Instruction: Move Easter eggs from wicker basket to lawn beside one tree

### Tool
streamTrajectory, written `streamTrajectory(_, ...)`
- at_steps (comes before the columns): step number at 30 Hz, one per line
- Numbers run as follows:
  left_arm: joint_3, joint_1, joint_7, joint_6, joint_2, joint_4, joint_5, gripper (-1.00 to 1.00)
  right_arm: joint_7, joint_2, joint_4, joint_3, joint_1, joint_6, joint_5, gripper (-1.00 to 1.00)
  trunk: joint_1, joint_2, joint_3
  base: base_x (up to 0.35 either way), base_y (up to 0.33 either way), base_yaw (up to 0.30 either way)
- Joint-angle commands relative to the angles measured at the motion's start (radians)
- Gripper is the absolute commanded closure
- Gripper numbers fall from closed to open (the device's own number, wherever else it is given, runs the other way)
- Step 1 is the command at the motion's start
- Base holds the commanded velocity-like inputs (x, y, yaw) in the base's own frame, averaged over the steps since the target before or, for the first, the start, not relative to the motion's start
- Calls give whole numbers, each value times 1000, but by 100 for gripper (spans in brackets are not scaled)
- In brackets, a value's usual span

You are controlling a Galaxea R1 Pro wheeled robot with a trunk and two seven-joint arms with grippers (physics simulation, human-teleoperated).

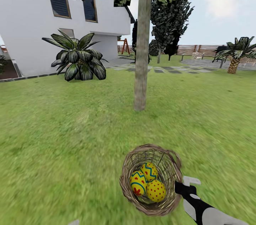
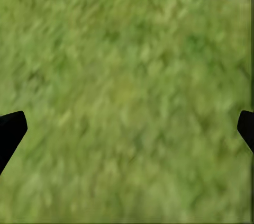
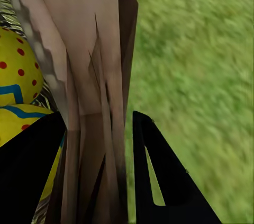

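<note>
Yellow Easter eggs (image 1: 148, 183), all three, lie in the wicker basket (image 1: 151, 179) held above the lawn (image 1: 64, 140), so I judge nothing is placed yet. My right gripper (image 3: 98, 134) pinches the basket's wall at its 3 o'clock side; the tree (image 1: 142, 58) stands at 12 o'clock. My left gripper (image 2: 127, 128) hangs spread over grass.
</note>
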Motion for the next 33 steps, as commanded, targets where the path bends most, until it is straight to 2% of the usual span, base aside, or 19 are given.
streamTrajectory(1,-7,-1,5,-4,0,0,8,-100,3,0,0,-13,-1,-5,-3,100,1,0,-1,334,0,0)
streamTrajectory(33,-7,-1,5,-4,0,0,8,-100,3,0,1,-13,-1,-5,-3,100,1,0,-1,334,0,0)
